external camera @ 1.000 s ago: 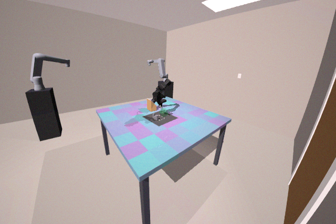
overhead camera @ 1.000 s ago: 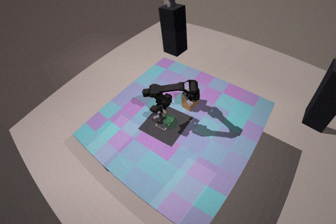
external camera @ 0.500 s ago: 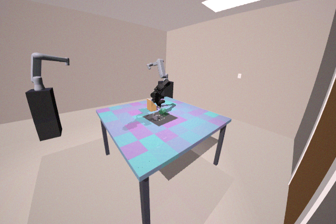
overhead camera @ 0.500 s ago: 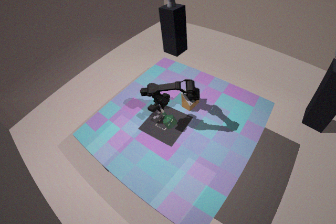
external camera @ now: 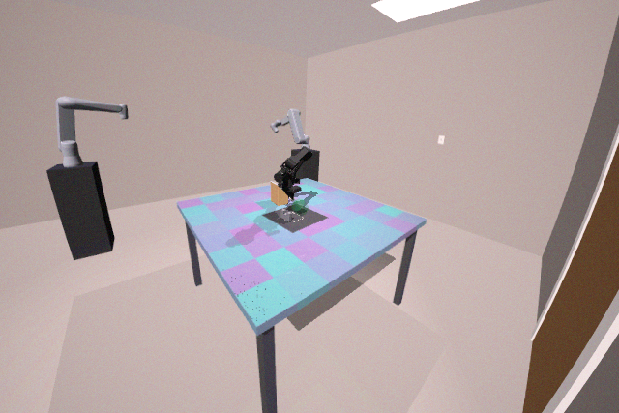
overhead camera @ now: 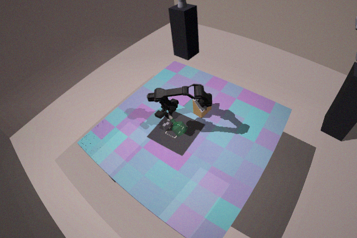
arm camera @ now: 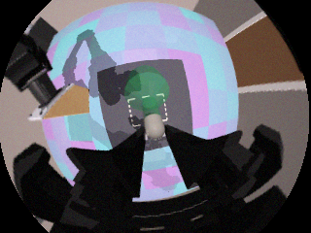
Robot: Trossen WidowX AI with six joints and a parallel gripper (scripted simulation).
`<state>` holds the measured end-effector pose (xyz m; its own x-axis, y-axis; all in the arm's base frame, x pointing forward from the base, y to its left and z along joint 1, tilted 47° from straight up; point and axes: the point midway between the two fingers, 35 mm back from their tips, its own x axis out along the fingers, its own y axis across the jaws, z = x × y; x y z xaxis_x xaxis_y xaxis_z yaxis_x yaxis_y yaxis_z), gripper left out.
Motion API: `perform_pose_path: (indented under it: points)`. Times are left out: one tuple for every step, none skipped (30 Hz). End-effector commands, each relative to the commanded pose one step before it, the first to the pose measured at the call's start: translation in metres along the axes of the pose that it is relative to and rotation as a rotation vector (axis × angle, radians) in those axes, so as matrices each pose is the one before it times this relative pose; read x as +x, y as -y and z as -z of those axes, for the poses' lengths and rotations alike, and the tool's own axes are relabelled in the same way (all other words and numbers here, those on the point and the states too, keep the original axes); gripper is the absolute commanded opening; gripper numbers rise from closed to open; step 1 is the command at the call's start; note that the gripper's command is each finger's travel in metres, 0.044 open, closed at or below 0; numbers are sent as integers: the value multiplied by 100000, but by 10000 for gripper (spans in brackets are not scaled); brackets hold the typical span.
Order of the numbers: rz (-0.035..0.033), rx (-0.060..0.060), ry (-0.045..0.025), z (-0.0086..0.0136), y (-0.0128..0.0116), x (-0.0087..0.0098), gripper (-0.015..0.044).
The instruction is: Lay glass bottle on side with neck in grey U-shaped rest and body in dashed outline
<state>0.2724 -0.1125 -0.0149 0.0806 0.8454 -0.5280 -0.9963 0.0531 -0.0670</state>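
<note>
The green glass bottle (overhead camera: 179, 128) (external camera: 299, 207) (arm camera: 147, 87) tilts, pale-topped neck in the hand (overhead camera: 170, 116) (external camera: 290, 202) (arm camera: 155, 130); the grey rest (overhead camera: 165, 125) (external camera: 286, 215) (arm camera: 155, 143) and white dashed outline (overhead camera: 172, 136) (external camera: 302, 220) (arm camera: 166, 113) lie nearby.

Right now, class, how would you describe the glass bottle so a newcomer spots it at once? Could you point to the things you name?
Find the table (overhead camera: 213, 183) (external camera: 344, 243) with pink, blue and turquoise patches, then its dark grey square mat (overhead camera: 181, 147) (external camera: 295, 226) (arm camera: 180, 92). There, at the tips of the black gripper (arm camera: 155, 138), the bottle (overhead camera: 179, 129) (external camera: 299, 206) (arm camera: 148, 84) is the see-through green thing, unlike the solid orange block (overhead camera: 201, 112) (external camera: 278, 193) (arm camera: 73, 103) nearby.
</note>
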Motion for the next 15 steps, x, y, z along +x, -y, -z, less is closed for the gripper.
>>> perform_pose_path:
  points:
    - [-178, -449, -251, 825, 57, 308, 105]
    - [49, 98, 47, 125, 10, 39, 105]
    - [48, 95, 44, 125, 10, 40, 105]
    - [47, 91, 42, 124, 10, 41, 105]
    - [46, 88, 39, 124, 10, 42, 105]
    - [46, 83, 36, 123, 10, 43, 105]
    - [45, 80, 34, 123, 10, 44, 105]
    - [44, 75, 31, 122, 10, 45, 105]
    - [42, 71, 29, 122, 10, 46, 105]
    - [41, 67, 27, 121, 11, 47, 105]
    - [40, 62, 24, 121, 11, 48, 105]
    - [38, 58, 22, 120, 11, 49, 105]
    - [37, 53, 19, 120, 11, 50, 105]
    - [35, 49, 18, 119, 10, 51, 105]
    - [33, 45, 16, 119, 10, 52, 105]
